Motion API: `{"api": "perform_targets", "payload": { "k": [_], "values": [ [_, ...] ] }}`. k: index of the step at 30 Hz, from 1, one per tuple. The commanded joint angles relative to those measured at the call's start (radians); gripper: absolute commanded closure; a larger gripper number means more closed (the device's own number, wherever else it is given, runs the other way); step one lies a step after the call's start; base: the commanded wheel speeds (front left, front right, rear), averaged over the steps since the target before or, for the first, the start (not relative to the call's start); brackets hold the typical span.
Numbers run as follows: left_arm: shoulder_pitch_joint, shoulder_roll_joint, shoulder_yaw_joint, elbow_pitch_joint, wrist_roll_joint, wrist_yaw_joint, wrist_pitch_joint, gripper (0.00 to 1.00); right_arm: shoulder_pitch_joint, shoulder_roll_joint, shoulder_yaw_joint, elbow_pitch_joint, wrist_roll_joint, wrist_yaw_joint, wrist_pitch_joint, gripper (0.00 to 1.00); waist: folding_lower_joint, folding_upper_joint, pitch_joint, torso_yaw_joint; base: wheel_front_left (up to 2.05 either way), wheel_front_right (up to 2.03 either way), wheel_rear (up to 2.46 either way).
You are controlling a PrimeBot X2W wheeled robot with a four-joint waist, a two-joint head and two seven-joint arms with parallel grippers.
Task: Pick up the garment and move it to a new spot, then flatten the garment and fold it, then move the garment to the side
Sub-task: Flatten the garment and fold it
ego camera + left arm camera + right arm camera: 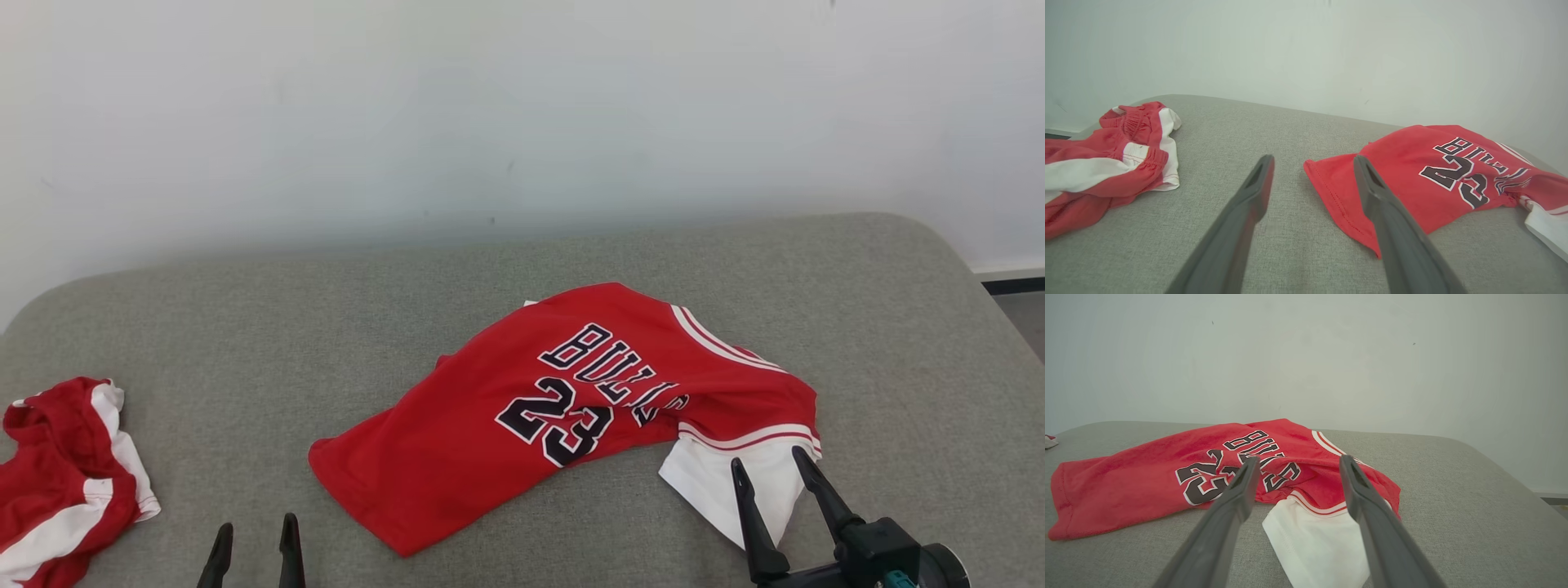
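The garment (pixel 522 408) is a red jersey with dark "BULLS 23" lettering and a white sleeve, lying rumpled and partly folded over on the grey cushion. It also appears in the left wrist view as the garment (pixel 1425 179) and in the right wrist view as the garment (pixel 1167 473). My right gripper (pixel 767 469) is open, its fingertips (pixel 1347 465) hovering just above the white sleeve (pixel 1318 539), nothing held. Near the front edge my left gripper (pixel 255 529) is open and empty, its tips short of the jersey's hem corner (pixel 1323 179).
A second red-and-white garment (pixel 65 482) lies bunched at the cushion's left edge, also seen as the bunched cloth (pixel 1114 159). The grey cushion (pixel 245 327) ends in a rounded edge on the right, with floor (pixel 1020 318) beyond. A pale wall (pixel 522 114) rises behind.
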Motion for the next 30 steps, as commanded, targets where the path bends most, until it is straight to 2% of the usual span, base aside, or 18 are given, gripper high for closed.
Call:
{"api": "perform_targets", "payload": {
  "k": [1,5,14,24,30],
  "values": [
    [0.006,0.0,0.003,-0.002,0.005,-0.002,-0.001,0.0,0.007,0.003,-0.001,-0.003,0.009,-0.003,-0.006,0.0,0.0001,0.0,-0.003,0.005,0.0,0.0,0.0],
    [0.007,0.0,-0.002,0.017,-0.001,-0.007,-0.001,0.0,0.008,0.005,-0.006,-0.004,0.008,-0.003,-0.002,0.0,0.0001,0.0,0.0,0.007,0.0,0.0,0.0],
    [-0.15,0.001,-0.066,0.272,-0.027,-0.025,0.016,0.0,-0.009,0.008,0.016,-0.003,0.019,-0.003,0.006,0.0,0.0001,0.0,0.041,-0.029,0.0,0.0,0.0],
    [-0.324,0.001,-0.078,0.507,-0.09,0.037,0.1,0.0,-0.038,0.01,0.057,0.006,0.033,-0.003,0.006,0.0,0.0001,0.0,0.091,-0.084,0.0,0.0,0.0],
    [-0.383,0.006,-0.066,0.572,-0.113,0.043,0.097,0.0,-0.049,0.01,0.068,0.01,0.041,-0.003,0.002,0.0,0.0001,0.0,0.113,-0.095,0.0,0.0,0.0]
  ]
}}
